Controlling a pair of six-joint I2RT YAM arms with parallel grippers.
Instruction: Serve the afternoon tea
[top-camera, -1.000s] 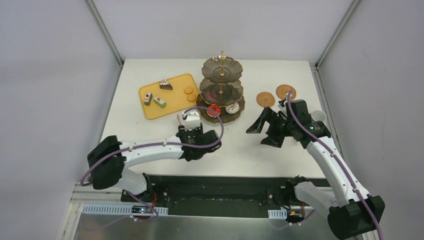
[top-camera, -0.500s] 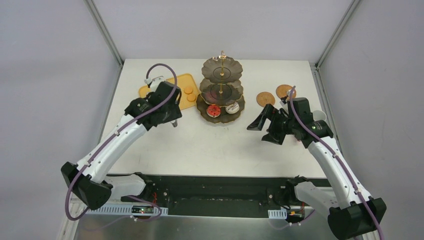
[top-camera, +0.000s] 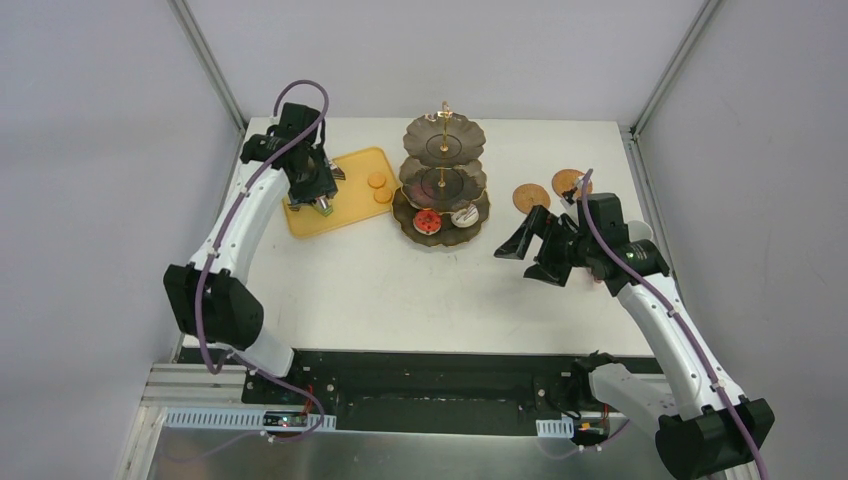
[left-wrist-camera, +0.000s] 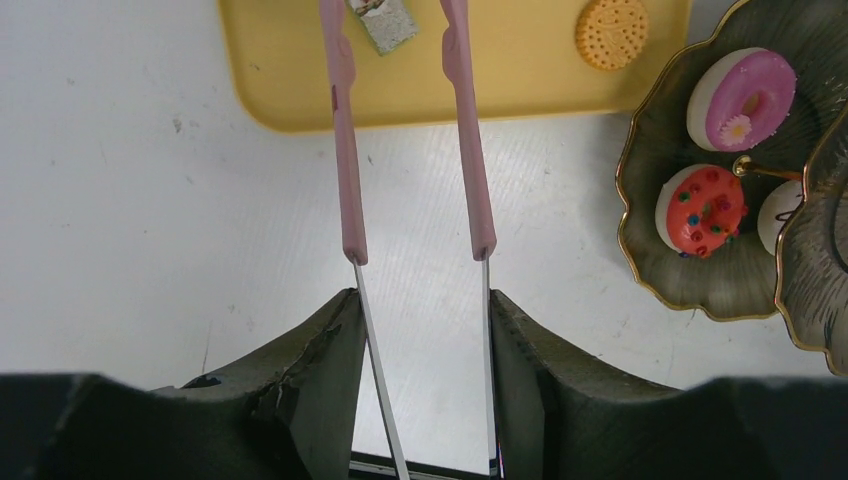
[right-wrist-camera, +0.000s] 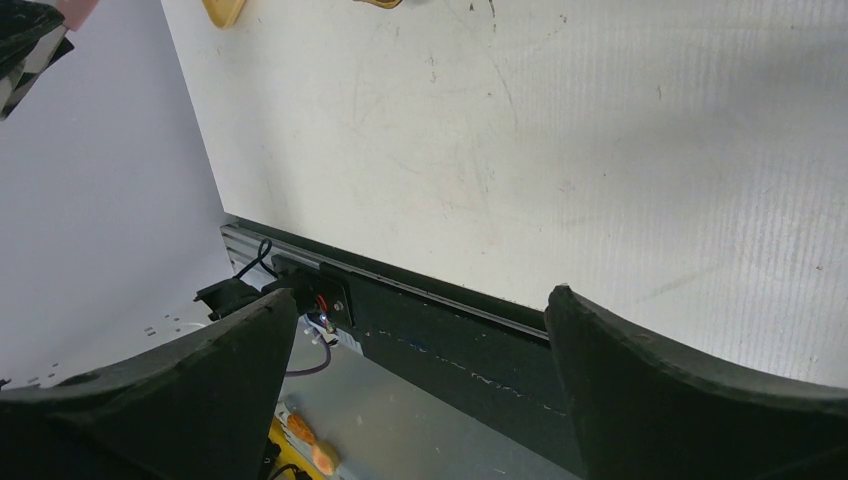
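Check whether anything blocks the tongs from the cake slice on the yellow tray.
Nothing visible does. The left end effector holds pink tongs out over the yellow tray, and the cake slice lies in the gap between their two arms. The orange cookie sits off to one side, clear of them.

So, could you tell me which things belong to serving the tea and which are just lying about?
Job: pink tongs, yellow tray, cakes, cookies, tiered stand, coasters.
Not the job: rig's purple cable, black rail.
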